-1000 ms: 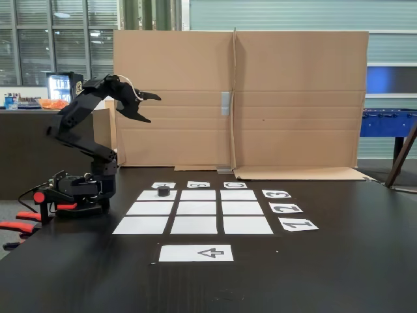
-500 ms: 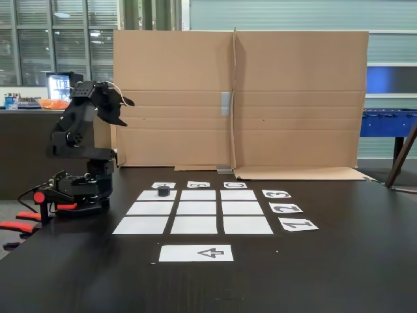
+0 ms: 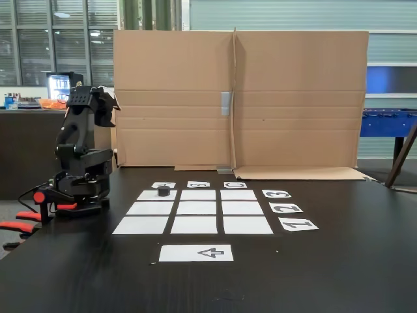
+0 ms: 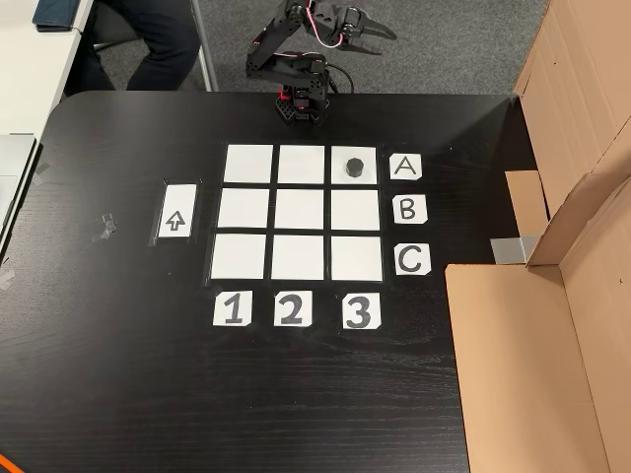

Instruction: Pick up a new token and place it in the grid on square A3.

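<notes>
Token sits on square A3 of the grid, so with my gripper folded back, fingers slightly spread and holding nothing, I judge retreating clear is what remains.

The table is dark with a faint sheen, and it looks like wood with fine grain. The grid is flat white paper, not shiny. The token is dull black and smooth. Along the table's right edge stands brown cardboard, rough and matt, with a strip of grey tape. The arm is black plastic.
</notes>
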